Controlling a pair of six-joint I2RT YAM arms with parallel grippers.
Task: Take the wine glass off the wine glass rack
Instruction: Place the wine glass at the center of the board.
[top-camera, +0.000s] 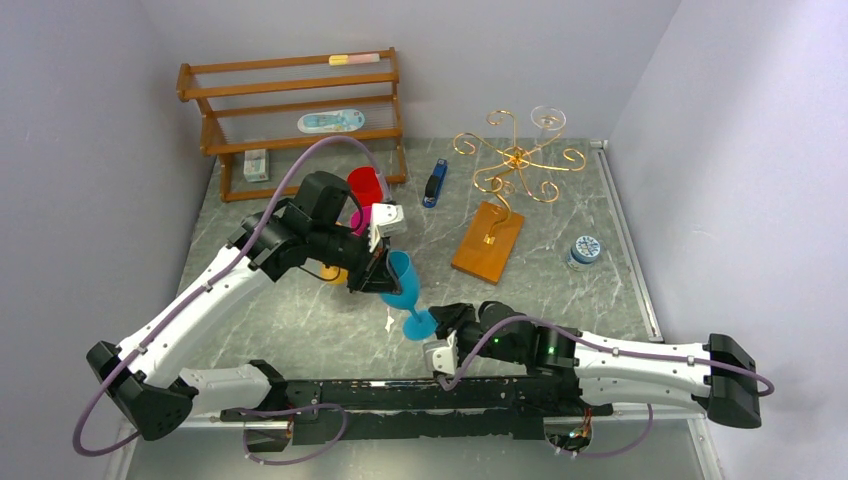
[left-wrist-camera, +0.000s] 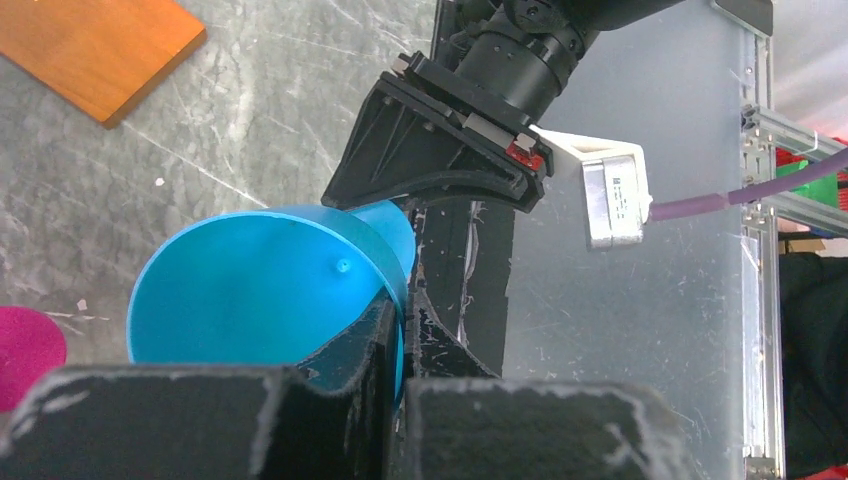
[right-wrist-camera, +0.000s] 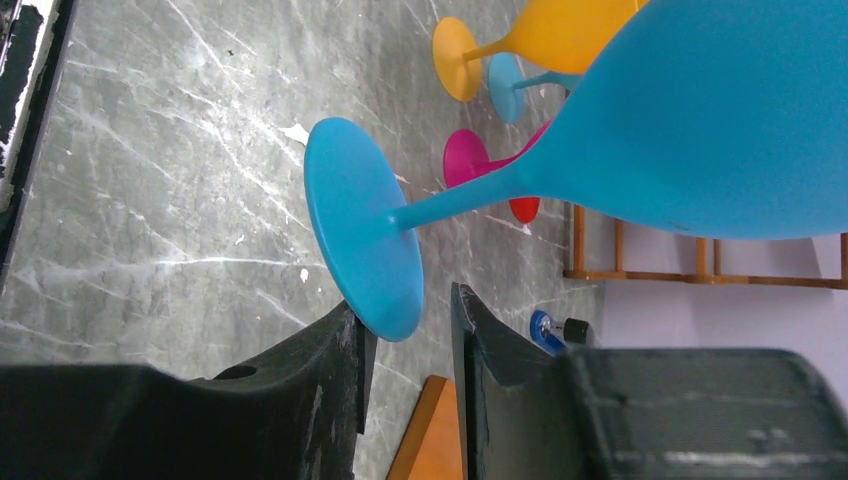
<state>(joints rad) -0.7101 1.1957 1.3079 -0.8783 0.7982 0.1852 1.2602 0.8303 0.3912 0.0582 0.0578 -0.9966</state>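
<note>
The gold wire wine glass rack (top-camera: 515, 160) stands on its orange-brown wooden base (top-camera: 488, 243) at the back right. A clear wine glass (top-camera: 547, 120) hangs on its far arm. My left gripper (top-camera: 385, 272) is shut on the rim of a blue wine glass (top-camera: 405, 282), which it holds tilted with the foot low over the table. In the left wrist view the rim (left-wrist-camera: 260, 290) sits pinched between the jaws of the left gripper (left-wrist-camera: 410, 330). My right gripper (top-camera: 448, 318) is open. In the right wrist view its jaws (right-wrist-camera: 405, 300) stand on either side of the edge of the blue foot (right-wrist-camera: 360, 225).
A brown slatted shelf (top-camera: 300, 110) stands at the back left. Red (top-camera: 366, 186), magenta (right-wrist-camera: 470, 160) and orange (right-wrist-camera: 560, 35) glasses stand behind the left arm. A blue stapler (top-camera: 434, 184) and a small round jar (top-camera: 585, 250) lie near the rack.
</note>
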